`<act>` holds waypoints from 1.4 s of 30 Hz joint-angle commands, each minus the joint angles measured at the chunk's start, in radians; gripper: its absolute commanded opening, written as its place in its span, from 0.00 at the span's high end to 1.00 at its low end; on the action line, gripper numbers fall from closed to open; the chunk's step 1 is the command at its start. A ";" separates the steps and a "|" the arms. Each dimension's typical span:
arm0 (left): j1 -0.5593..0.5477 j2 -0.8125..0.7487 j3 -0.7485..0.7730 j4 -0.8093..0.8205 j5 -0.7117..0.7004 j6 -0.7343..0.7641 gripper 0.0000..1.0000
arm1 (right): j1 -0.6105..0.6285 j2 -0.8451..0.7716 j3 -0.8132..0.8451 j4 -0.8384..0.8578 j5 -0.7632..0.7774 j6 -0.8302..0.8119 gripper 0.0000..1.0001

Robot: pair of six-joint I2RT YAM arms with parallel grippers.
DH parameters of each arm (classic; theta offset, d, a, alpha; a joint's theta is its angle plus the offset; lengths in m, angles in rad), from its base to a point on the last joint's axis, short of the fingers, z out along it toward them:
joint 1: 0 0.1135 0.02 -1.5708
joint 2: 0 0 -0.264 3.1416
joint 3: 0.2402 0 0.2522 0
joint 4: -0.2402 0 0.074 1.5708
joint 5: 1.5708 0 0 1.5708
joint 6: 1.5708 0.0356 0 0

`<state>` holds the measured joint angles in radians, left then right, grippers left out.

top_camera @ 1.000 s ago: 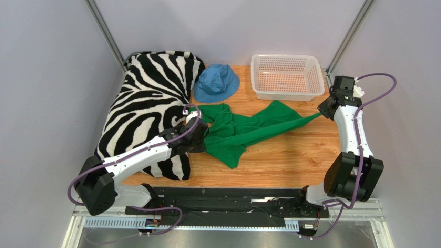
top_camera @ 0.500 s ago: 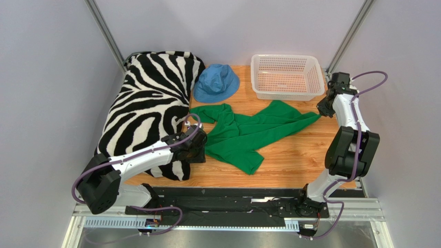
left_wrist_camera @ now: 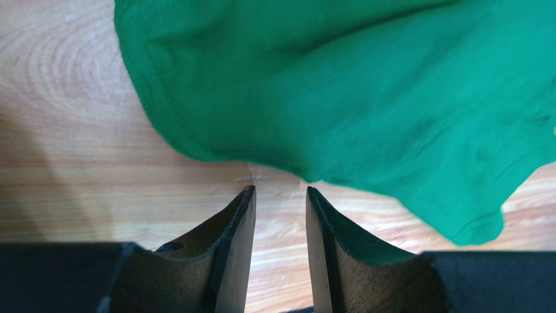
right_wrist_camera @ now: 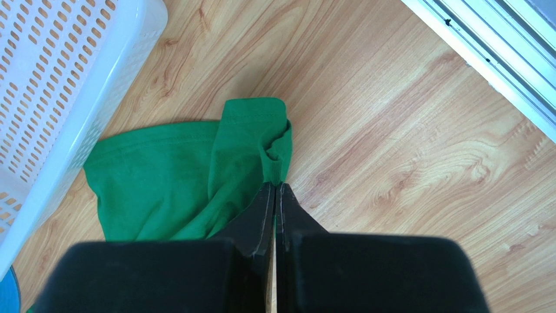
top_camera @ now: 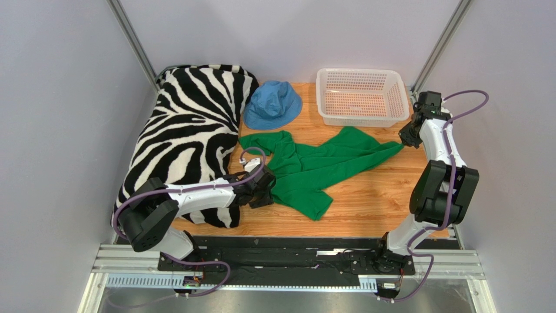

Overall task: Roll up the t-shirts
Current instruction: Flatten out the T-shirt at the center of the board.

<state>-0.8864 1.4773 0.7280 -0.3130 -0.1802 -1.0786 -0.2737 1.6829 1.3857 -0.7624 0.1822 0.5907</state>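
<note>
Nearest to the arm bases, the left gripper (left_wrist_camera: 280,190) is low over the table (top_camera: 382,195), just in front of the near edge of the green t-shirt (top_camera: 307,166). Its fingers are partly apart and hold nothing. Bare wood shows in the gap, and the hem of the cloth lies just beyond the tips, not between them. I judge that this hand is free so that it can take a hold on the near hem.

The t-shirt lies in the middle of the table, crumpled and twisted, not spread flat, with a long part running to the right. At that right end the right gripper (right_wrist_camera: 275,186) has its fingers pressed fully together. A small fold of cloth runs into the tips, so it seems to pinch this corner, probably to anchor the shirt while the other side is arranged. In my judgement rolling has not begun, because the cloth must first lie flat.

Farther back, the blue hat (top_camera: 273,104) and the white basket (top_camera: 359,98) stand just behind the shirt. The zebra pillow (top_camera: 189,137) fills the left side and leaves little room there for spreading.
</note>
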 commanded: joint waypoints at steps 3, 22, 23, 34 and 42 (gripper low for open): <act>-0.026 0.052 0.042 0.078 -0.090 -0.101 0.60 | -0.002 -0.071 -0.011 0.038 -0.027 0.001 1.00; -0.046 0.149 0.120 -0.001 -0.183 -0.132 0.66 | 0.008 -0.088 -0.031 0.052 -0.055 0.009 1.00; -0.048 0.150 0.119 0.000 -0.185 -0.132 0.72 | 0.008 -0.091 -0.033 0.052 -0.055 0.009 1.00; -0.051 -0.127 0.126 -0.219 -0.361 -0.003 1.00 | 0.008 -0.204 -0.019 0.014 -0.108 0.012 1.00; -0.045 -0.576 0.203 -0.432 -0.507 0.169 1.00 | 0.005 -0.379 0.004 -0.031 -0.121 0.041 1.00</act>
<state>-0.9344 1.0573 0.8608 -0.6147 -0.5667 -1.0378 -0.2687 1.3903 1.3548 -0.7750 0.0765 0.6064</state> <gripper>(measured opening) 0.011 0.007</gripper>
